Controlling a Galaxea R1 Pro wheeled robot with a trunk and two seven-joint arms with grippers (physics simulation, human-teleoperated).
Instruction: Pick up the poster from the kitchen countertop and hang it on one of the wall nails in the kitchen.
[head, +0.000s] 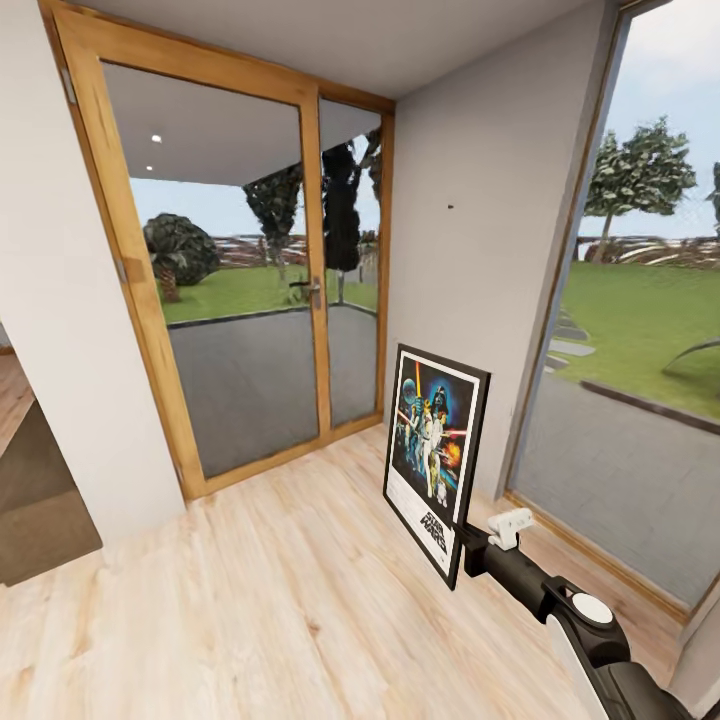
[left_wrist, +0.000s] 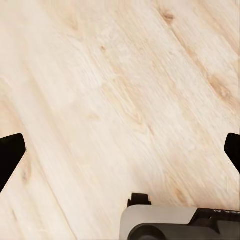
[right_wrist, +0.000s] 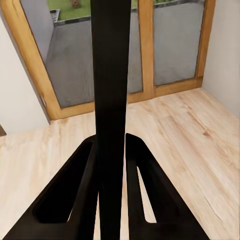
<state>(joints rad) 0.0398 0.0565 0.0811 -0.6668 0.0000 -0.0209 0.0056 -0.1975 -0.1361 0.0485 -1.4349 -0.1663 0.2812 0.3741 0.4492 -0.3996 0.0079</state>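
The upright Star Wars poster (head: 435, 455), with its black frame and white border, hangs just above the floor close to the pale wall (head: 480, 280). My right gripper (head: 468, 548) is shut on its lower right edge. In the right wrist view the frame's black edge (right_wrist: 111, 75) runs up between the fingers (right_wrist: 82, 190). A tiny dark wall nail (head: 449, 207) sticks out of the wall well above the poster's top. My left gripper (left_wrist: 120, 150) is open over bare floor, with one fingertip (left_wrist: 10, 152) at each side of its view. The kitchen countertop is out of view.
A wooden-framed glass door (head: 230, 280) stands left of the wall corner, and a tall window (head: 640, 330) lies to the right. Light wood floor (head: 250, 600) spreads in front. A dark rug (head: 40, 500) lies at the far left past a white wall (head: 60, 350).
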